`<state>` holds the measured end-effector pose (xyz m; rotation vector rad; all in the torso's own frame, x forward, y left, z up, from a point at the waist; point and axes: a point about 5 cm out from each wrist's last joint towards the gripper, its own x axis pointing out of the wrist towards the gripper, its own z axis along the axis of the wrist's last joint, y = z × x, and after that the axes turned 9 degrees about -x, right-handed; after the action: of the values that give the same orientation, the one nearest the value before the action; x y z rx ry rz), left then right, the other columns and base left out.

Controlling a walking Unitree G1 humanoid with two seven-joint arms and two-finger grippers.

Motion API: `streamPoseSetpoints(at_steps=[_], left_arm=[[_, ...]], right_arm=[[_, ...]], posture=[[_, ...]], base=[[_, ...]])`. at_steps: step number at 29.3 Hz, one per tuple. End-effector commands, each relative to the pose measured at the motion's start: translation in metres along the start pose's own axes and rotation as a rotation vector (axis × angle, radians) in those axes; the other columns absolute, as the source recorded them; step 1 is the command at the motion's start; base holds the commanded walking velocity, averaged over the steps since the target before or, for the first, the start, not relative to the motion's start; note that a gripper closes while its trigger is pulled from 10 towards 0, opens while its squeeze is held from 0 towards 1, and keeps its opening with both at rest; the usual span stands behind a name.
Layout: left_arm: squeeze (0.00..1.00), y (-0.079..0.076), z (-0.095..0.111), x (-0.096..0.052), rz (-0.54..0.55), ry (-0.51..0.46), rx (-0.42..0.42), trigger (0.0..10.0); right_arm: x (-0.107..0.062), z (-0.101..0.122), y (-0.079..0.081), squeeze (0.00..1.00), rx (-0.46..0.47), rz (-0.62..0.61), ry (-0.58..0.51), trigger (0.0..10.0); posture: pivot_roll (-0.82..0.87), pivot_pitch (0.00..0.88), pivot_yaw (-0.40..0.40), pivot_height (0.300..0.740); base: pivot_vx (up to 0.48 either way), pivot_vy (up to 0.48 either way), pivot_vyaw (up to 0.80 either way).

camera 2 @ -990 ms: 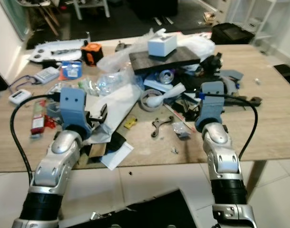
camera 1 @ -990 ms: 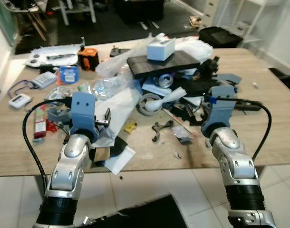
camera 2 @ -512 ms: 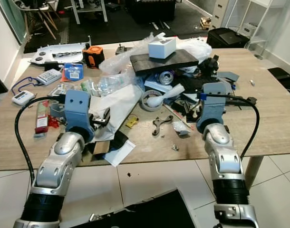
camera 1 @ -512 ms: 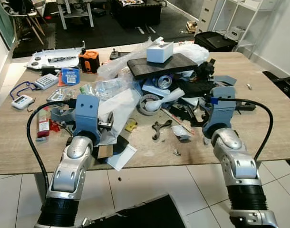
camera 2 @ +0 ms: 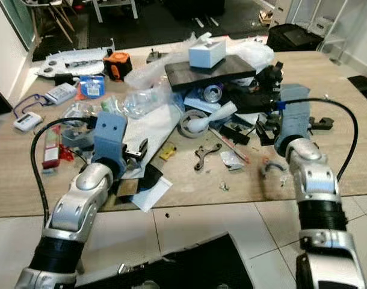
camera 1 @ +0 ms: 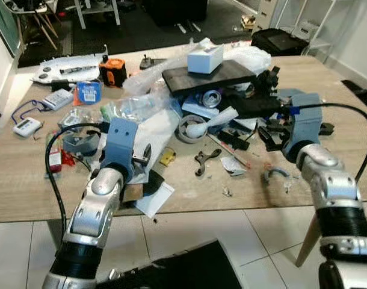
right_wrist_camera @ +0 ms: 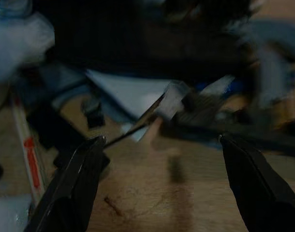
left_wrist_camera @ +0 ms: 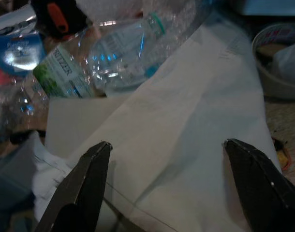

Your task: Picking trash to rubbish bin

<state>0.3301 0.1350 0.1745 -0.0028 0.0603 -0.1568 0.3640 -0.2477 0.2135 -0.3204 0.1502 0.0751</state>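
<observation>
Over white paper (left_wrist_camera: pixel 186 145), left gripper (left_wrist_camera: pixel 167 159), seemingly spread.

So we've got a wooden worktop (camera 1: pixel 27 186) that's seriously cluttered. Toward the far left there's an orange-and-black tool (camera 1: pixel 112 70), with a blue packet (camera 1: pixel 87 93) just in front of it and a grey calculator-looking gadget (camera 1: pixel 56 99) beside that. A small white device (camera 1: pixel 25 126) with a purple cord sits near the left edge. In the middle we can see a dark slab (camera 1: pixel 210 74) resting on the heap, with a white box (camera 1: pixel 205 59) on top of it. A black case (camera 1: pixel 282 41) sits on the floor behind. Pale tiles (camera 1: pixel 189 226) run under the near edge.
</observation>
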Motion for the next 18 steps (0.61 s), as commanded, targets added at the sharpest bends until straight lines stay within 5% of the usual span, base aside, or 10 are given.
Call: streamPoseSetpoints(at_steps=[1, 5, 6, 8, 9, 10, 13, 18], left_arm=[[0.00, -0.006, -0.001, 0.002, -0.026, 0.017, 0.003, 10.0], [0.00, -0.009, 0.004, 0.003, -0.056, -0.001, 0.012, 10.0], [0.00, -0.010, 0.005, 0.003, -0.069, -0.005, 0.014, 10.0], [0.00, -0.010, 0.005, 0.003, -0.069, -0.005, 0.014, 10.0], [0.00, -0.012, 0.006, 0.002, -0.091, -0.008, 0.019, 10.0], [0.00, -0.014, 0.008, 0.000, -0.128, -0.018, 0.019, 10.0], [0.00, -0.016, 0.011, -0.004, -0.186, -0.031, 0.032, 10.0], [0.00, -0.018, 0.015, -0.009, -0.253, -0.046, 0.054, 10.0]], right_arm=[[-0.001, -0.001, -0.008, 0.00, -0.021, 0.069, 0.027, 10.0], [-0.002, 0.006, -0.017, 0.00, -0.064, 0.165, 0.021, 10.0], [-0.004, 0.010, -0.019, 0.13, -0.069, 0.204, 0.011, 10.0], [-0.004, 0.010, -0.019, 0.13, -0.069, 0.204, 0.011, 10.0], [-0.006, 0.017, -0.020, 0.82, -0.068, 0.278, -0.005, 10.0], [-0.009, 0.024, -0.020, 1.00, -0.089, 0.357, -0.017, 10.0], [-0.015, 0.035, -0.022, 1.00, -0.155, 0.507, -0.011, 10.0], [-0.024, 0.041, -0.021, 1.00, -0.140, 0.669, -0.014, 10.0]], posture=[[-0.02, 0.159, 0.077, 0.740], [-0.02, 0.158, 0.074, 0.740], [-0.02, 0.154, 0.067, 0.740], [-0.02, 0.154, 0.067, 0.740], [-0.02, 0.151, 0.054, 0.740], [-0.02, 0.151, 0.054, 0.740], [-0.01, 0.149, 0.040, 0.740], [-0.01, 0.136, 0.019, 0.740]], base=[[0.000, 0.000, 0.00], [0.000, 0.000, 0.00], [0.000, 0.000, 0.00], [0.000, 0.000, 0.00], [0.000, 0.000, 0.00], [0.000, 0.000, 0.00], [0.000, 0.000, 0.00], [0.000, 0.000, 0.00]])
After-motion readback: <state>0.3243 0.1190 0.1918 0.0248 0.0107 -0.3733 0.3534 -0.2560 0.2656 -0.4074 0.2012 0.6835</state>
